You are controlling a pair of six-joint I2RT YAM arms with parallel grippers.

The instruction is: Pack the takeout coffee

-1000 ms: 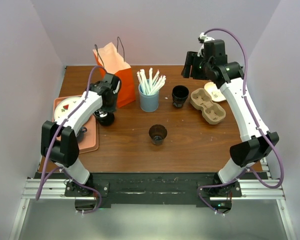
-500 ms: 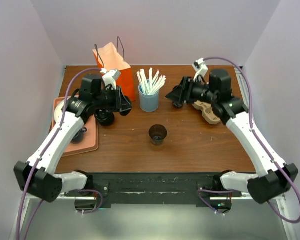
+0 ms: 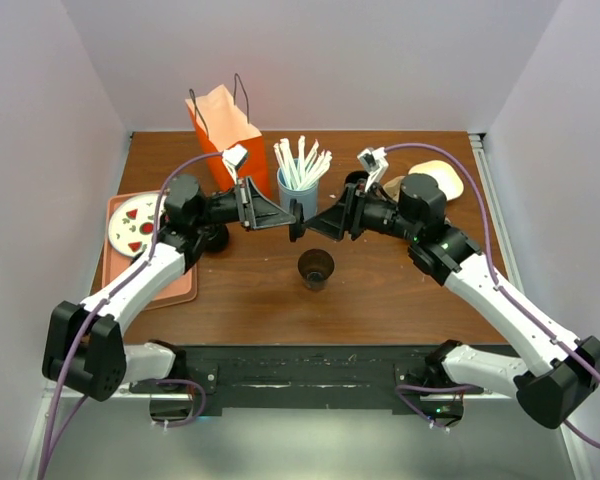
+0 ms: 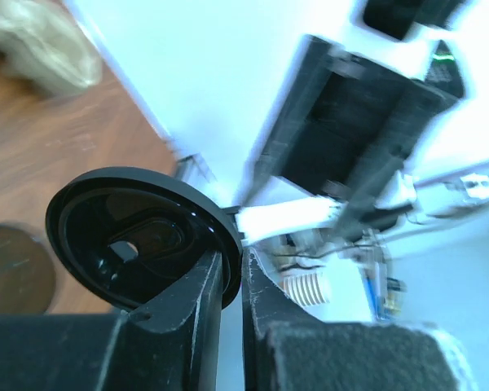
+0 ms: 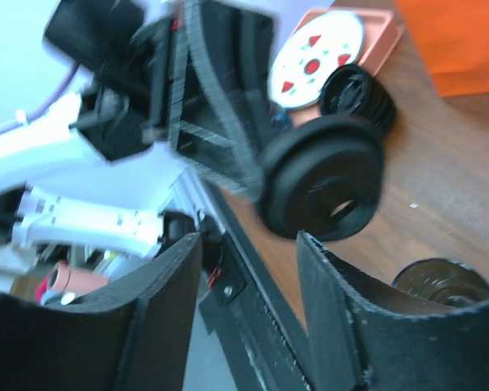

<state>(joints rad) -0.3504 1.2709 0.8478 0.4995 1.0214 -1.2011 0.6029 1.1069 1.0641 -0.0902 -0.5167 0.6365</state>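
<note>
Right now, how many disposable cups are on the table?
2: an open brown cup mid-table, and a black cup at the back, partly behind the right arm. More may be hidden.

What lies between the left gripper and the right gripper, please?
A round black lid, pinched at its rim by the left gripper; clearest in the right wrist view.
</note>
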